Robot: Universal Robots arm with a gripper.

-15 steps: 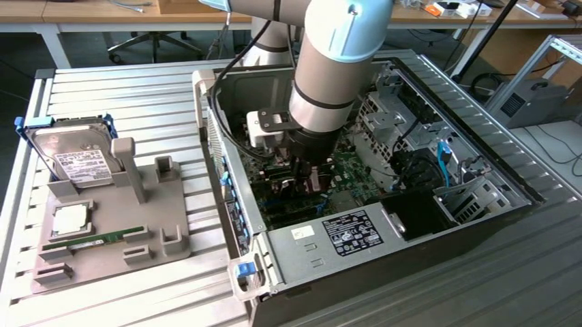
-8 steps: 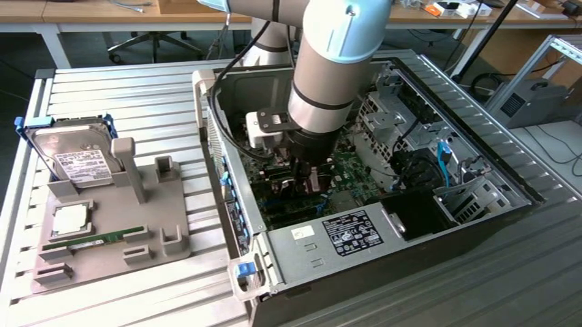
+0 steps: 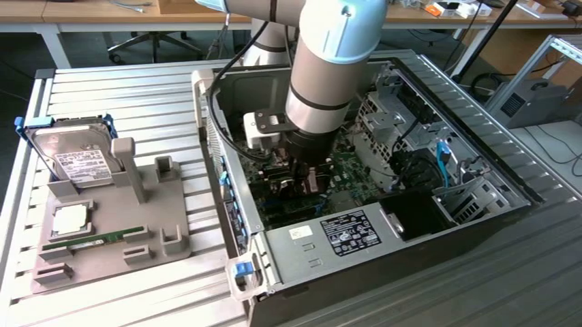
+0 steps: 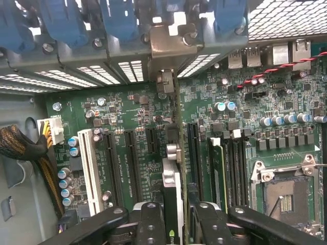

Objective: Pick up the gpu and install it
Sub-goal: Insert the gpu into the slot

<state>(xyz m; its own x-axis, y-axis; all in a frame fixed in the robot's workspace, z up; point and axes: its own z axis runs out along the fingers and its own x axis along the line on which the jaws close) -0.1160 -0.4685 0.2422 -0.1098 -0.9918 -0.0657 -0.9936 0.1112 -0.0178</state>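
Deep inside the open computer case (image 3: 473,163), over the motherboard (image 4: 127,102): arm lowered vertically, gripper (image 4: 176,217) clamped on the gpu (image 4: 172,204), fingers (image 4: 150,224) pressed against both flat faces of the thin card, jaws part-way closed around it. Seen edge-on from the wrist view: card upright, silvery bracket (image 4: 171,48) reaching the rear slot openings of the case, lower edge lined up along a black expansion slot (image 4: 193,153). Cannot tell whether fully seated in the slot or just above it.

Judged from this: pick-up done, card carried into the case and aligned; final seating and release not confirmed, so probably late in the task but not finished.

Well apart, on the exterior view's left: grey parts holder (image 3: 118,238) on the slatted table (image 3: 136,95), carrying the hard drive (image 3: 78,160) with blue frame, a square processor chip (image 3: 70,219) and a narrow green memory stick (image 3: 95,238). Upright card stand (image 3: 127,167) on that holder bare. Beside the card, 1 white PCI slot (image 4: 91,168) and an open CPU socket (image 4: 283,196) on the board.
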